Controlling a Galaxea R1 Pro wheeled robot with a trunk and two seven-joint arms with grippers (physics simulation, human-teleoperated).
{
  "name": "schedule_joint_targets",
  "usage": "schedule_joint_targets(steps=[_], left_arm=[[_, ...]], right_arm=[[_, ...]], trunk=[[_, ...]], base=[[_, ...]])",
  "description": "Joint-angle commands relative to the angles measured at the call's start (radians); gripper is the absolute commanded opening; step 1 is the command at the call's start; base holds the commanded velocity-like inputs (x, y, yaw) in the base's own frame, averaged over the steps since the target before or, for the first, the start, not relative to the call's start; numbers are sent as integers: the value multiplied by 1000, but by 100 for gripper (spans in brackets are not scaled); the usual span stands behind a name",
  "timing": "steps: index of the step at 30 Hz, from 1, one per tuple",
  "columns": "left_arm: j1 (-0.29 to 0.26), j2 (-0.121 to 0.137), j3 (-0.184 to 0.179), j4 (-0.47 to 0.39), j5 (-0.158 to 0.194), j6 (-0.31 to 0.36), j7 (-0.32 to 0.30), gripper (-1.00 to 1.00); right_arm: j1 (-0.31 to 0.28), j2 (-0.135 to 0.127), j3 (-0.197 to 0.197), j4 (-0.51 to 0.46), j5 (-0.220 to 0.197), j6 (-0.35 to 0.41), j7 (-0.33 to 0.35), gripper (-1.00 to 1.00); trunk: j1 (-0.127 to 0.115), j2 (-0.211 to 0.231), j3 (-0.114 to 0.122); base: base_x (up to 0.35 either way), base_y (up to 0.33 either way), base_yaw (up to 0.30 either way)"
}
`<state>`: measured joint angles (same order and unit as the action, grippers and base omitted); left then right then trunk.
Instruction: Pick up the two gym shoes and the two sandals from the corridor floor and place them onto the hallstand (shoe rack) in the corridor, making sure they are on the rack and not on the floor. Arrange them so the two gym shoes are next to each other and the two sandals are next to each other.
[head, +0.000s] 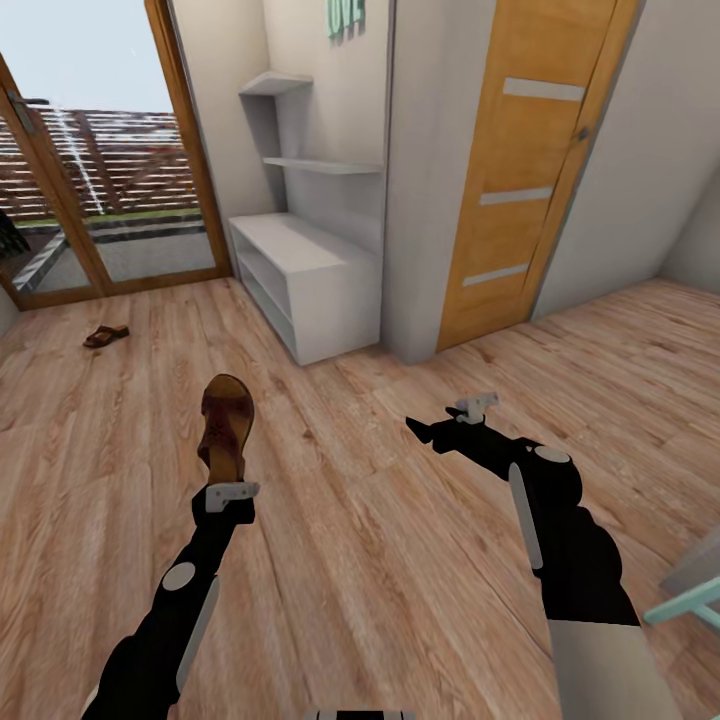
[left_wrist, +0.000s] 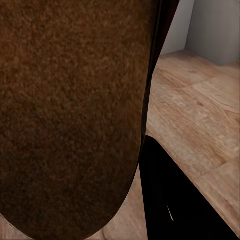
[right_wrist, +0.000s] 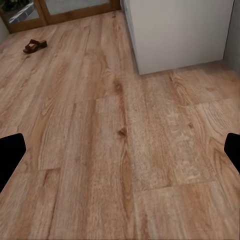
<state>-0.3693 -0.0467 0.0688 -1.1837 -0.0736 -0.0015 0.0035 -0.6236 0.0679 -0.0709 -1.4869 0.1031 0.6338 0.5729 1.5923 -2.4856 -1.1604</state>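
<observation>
One dark-brown sandal with tan footbed stands upright, held above the corridor floor in the left tool. The second sandal lies flat near the glass door. The light-grey hallstand shelves are bare.

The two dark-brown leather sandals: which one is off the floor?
The dark-brown leather sandal gripped upright by the left gripper; the other sandal lies on the wood-plank floor near the glass door.

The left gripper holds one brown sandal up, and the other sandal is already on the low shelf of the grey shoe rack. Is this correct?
Not quite. The left gripper does hold one sandal up, but the other sandal lies on the wood floor near the glass door, well away from the shoe rack. The head view shows this.
</observation>
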Motion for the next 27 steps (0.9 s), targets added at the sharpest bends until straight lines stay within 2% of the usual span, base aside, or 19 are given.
schedule_joint_targets(steps=[1,16,27], left_arm=[[0,-1,2,-1,-11,0,-1,-100],[0,-1,2,-1,-11,0,-5,-100],[0,-1,2,-1,-11,0,-5,-100]], right_arm=[[-1,1,-3,-1,10,3,10,100],[-1,1,-4,-1,10,3,10,100],[-1,1,-4,-1,10,3,10,100]], trunk=[[0,0,-1],[0,0,-1],[0,0,-1]], base=[[182,-94,0],[116,-66,0],[39,-15,0]])
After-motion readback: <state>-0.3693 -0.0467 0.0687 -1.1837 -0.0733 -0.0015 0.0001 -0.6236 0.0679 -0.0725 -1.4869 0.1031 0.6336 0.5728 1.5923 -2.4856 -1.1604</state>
